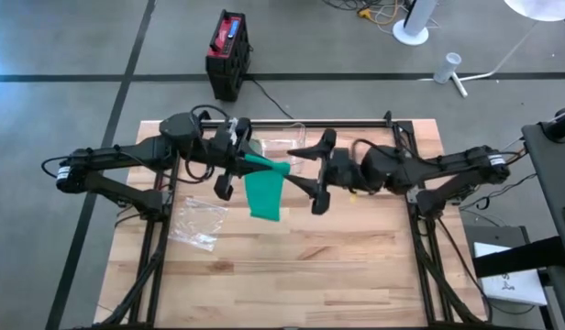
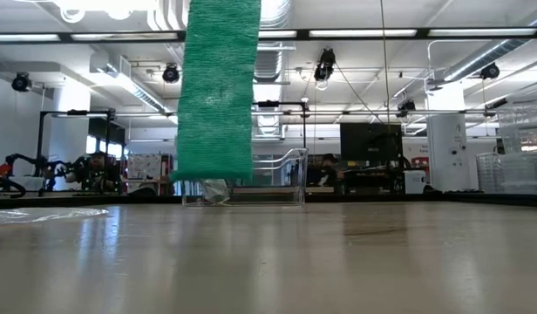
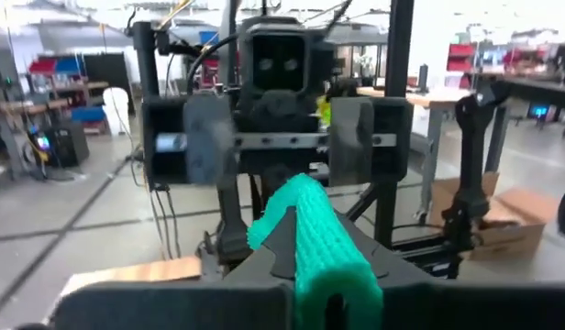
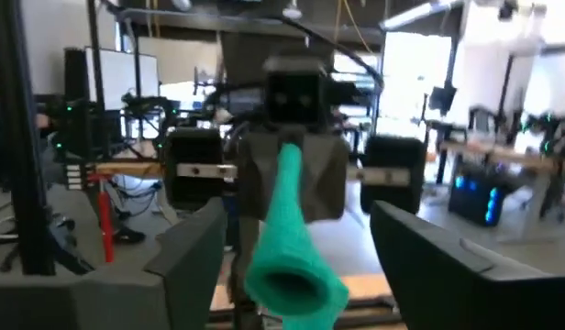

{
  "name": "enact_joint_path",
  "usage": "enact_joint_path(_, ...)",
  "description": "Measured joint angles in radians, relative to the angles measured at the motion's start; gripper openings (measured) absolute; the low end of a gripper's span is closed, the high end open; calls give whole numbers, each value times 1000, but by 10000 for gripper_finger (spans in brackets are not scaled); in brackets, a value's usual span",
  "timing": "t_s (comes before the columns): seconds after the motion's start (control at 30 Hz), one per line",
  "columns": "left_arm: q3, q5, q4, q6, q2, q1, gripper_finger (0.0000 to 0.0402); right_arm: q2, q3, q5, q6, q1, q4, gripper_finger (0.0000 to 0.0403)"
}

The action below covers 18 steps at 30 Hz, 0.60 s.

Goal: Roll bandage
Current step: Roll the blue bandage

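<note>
The green bandage [image 1: 264, 188] is up in the air between the two arms, over the middle of the wooden table [image 1: 356, 275]. Its rolled end sits at the left gripper [image 1: 235, 158], and a loose flat tail hangs down toward the table; from table height that tail [image 2: 216, 92] drops as a wide, crinkled strip, its lower edge seemingly just clear of the surface.

This looks like soft, light, stretchy crepe, with no stiffness of its own. The tail will swing and twist freely, and the roll will squash if pinched hard. The texture looks grippy rather than slick, so slipping seems unlikely; the likelier trouble is layers going on crooked or loose. The best hold, I'd say, is across the roll's firm core, with the tail kept lightly taut.

The left gripper's jaws are together, clamped on the rolled end; its wrist view shows the green tube [image 3: 324, 247] running forward from between its fingers.

The right gripper [image 1: 317, 174] faces it from just across, jaws spread wide, with the roll's open end [image 4: 292, 275] in the gap between them, not pinched. It looks like a hand-off in the rolling, the right side released to re-grip.

Farther out, a clear plastic bag [image 1: 198, 223] lies on the table under the left arm, and a clear box [image 2: 260, 179] stands at the far edge.
</note>
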Motion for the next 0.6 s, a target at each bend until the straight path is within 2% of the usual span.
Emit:
enact_joint_path(0.1, 0, 0, -4, 69, 0, -3, 12, 12, 2, -53, 79, -21, -30, 271)
enact_joint_path(0.23, 0, 25, -4, 138, 0, -10, 9, 15, 0, -94, 121, -34, -60, 255)
enact_joint_path(0.43, 0, 98, -4, 156, 4, -11, 9, 20, 1, -109, 97, -36, -62, 190)
enact_joint_path(0.6, 0, 110, -2, 173, 6, -11, 9, 31, 12, -154, 37, -37, -61, 126)
